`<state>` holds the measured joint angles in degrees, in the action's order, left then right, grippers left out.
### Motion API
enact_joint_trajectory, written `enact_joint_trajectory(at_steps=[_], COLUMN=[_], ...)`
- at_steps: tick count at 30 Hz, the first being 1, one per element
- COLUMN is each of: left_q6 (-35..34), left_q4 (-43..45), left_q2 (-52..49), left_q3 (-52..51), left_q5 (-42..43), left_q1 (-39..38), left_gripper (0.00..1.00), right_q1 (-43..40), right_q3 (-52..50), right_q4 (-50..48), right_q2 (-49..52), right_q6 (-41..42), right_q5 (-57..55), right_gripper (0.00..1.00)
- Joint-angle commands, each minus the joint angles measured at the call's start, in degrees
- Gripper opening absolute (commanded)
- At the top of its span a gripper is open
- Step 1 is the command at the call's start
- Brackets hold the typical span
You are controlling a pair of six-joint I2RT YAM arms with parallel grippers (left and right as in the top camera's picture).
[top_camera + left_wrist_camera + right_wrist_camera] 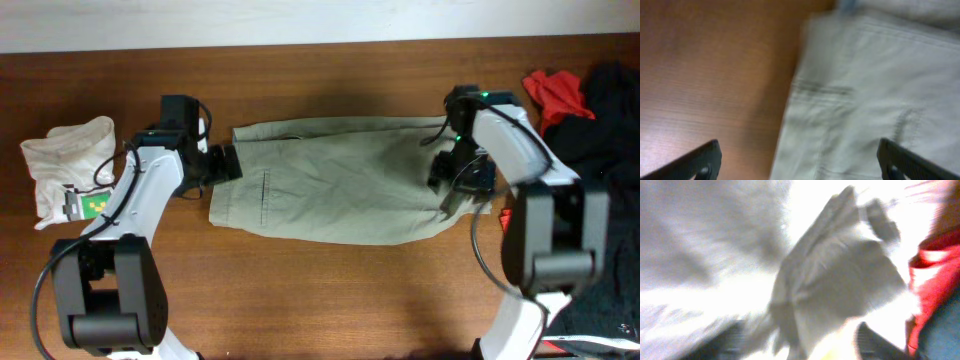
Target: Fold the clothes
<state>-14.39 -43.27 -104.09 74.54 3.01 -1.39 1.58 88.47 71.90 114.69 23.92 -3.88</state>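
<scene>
Left gripper [799, 157]: spread wide, holding nothing, over the trousers' [340, 180] edge where cloth meets bare surface [330, 290].
Right gripper [452, 188]: in bunched cloth at the trousers' other end; too blurred to tell whether it grips.
Trousers: lying flat between both grippers.
Red garment [552, 90]: just beyond the right gripper, black garment [610, 100] beside it.
White garment [65, 165]: outward of the left gripper, apart from the trousers.
</scene>
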Motion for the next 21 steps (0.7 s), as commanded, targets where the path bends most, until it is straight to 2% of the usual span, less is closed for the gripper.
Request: enact_joint_trajectory(at_steps=[1, 3, 5, 10, 11, 13, 14, 15, 16, 18, 19, 21], left_q6=[8.3, 8.3, 8.7, 8.7, 8.7, 8.7, 8.7, 8.7, 8.7, 8.7, 8.7, 8.7], left_q4=[9.0, 11.2, 14.4, 19.8, 20.7, 22.0, 22.0, 21.8, 21.4, 20.6, 20.0, 18.7], left_q2=[-0.5, -2.7, -6.0, -11.3, -11.4, -11.4, -11.4, -11.2, -10.3, -8.1, -6.6, -4.6], left_q3=[0.6, 0.6, 0.6, 0.6, 0.6, 0.7, 1.1, 1.5, 1.7, 1.7, 1.7, 1.7], left_q5=[6.7, 7.2, 11.4, 11.2, 11.2, 13.5, 16.0, 17.9, 18.9, 18.9, 18.9, 18.9], left_q1=[0.2, 0.2, 0.7, 1.1, 1.1, 1.1, 1.1, 1.1, 1.1, 1.2, 1.4, 1.6], left_gripper=[0.99, 0.99, 0.95, 0.91, 0.81, 0.55, 0.2, 0.01, 0.0, 0.0, 0.0, 0.0], right_q1=[0.2, 0.2, 0.2, 0.2, 0.2, 0.2, 0.2, 0.2, 0.2, -0.1, -0.5, -2.5], right_q3=[0.0, 0.0, 0.0, -0.1, -0.1, -0.1, -0.1, -0.1, -0.1, -0.1, -0.1, -0.1], right_q4=[-1.1, -1.4, -1.6, -1.6, -1.6, -2.1, -3.6, -5.6, -9.1, -13.8, -15.9, -22.3], right_q2=[-9.5, -12.4, -13.5, -13.4, -13.4, -13.4, -13.4, -13.4, -13.2, -12.2, -11.1, -7.3], right_q6=[-2.7, -3.7, -4.6, -4.6, -4.6, -4.6, -4.6, -4.6, -4.8, -5.1, -5.1, -5.9], right_q5=[-1.6, -1.5, -1.5, -1.1, -1.1, -1.1, -1.1, -1.1, -1.1, -0.8, -0.3, 4.9], right_gripper=[0.99, 0.99, 0.99, 0.99, 0.99, 0.92, 0.8, 0.68, 0.64, 0.65, 0.73, 0.77])
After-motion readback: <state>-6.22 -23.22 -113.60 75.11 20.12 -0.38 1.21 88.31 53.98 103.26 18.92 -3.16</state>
